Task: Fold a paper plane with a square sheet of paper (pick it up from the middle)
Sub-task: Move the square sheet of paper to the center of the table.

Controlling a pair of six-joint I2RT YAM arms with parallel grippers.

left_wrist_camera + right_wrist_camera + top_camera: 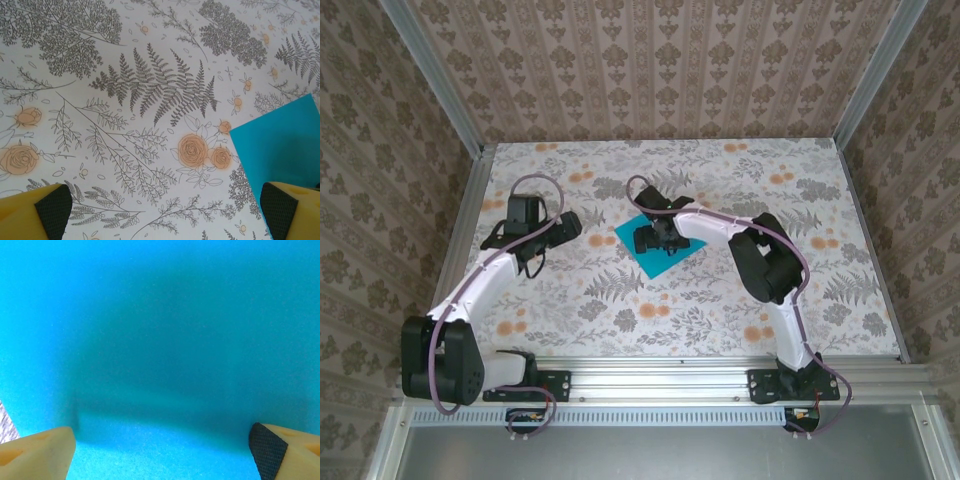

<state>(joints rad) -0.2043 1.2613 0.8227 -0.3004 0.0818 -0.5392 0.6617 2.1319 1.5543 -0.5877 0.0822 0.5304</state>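
On the top camera, the square sheet of paper [662, 256] lies flat mid-way across the floral table [720, 310], turned like a diamond. I have the right gripper [648, 238] over its middle, as the task asks. The left gripper [570, 224] waits to its left, apart from it.

On the left wrist camera, the left gripper [165, 215] is spread wide and empty. A corner of the sheet [282, 142] lies ahead to the right, so I judge this arm parked clear.

On the right wrist camera, the right gripper [160, 455] is also wide open and grips nothing. It hangs low over the sheet [160, 340], and I cannot tell whether it touches.
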